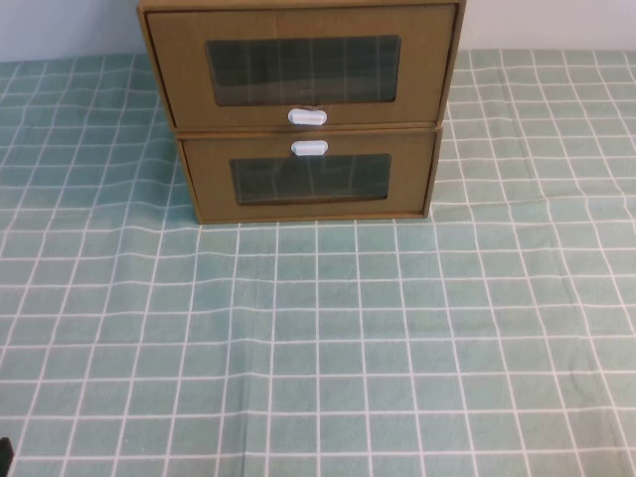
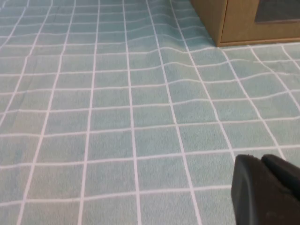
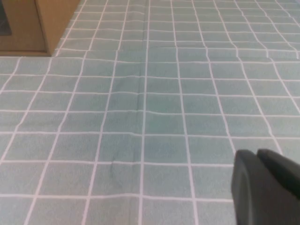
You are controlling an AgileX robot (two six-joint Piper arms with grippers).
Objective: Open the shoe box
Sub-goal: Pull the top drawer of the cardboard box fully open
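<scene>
Two brown shoe boxes stand stacked at the back of the table, both closed. The upper box [image 1: 303, 65] and the lower box [image 1: 310, 179] each have a dark window and a white handle [image 1: 307, 117] [image 1: 309, 148]. My left gripper [image 2: 260, 159] hangs shut and holds nothing, low over the cloth, well short of the lower box's corner [image 2: 239, 21]. My right gripper [image 3: 255, 153] is likewise shut and holds nothing over the cloth, far from the box corner [image 3: 33, 23]. Neither gripper shows in the high view.
A green checked tablecloth [image 1: 318, 338] covers the whole table, with slight wrinkles near the boxes. A pale wall [image 1: 60, 30] runs behind them. A small black part [image 1: 4, 455] peeks in at the near left corner.
</scene>
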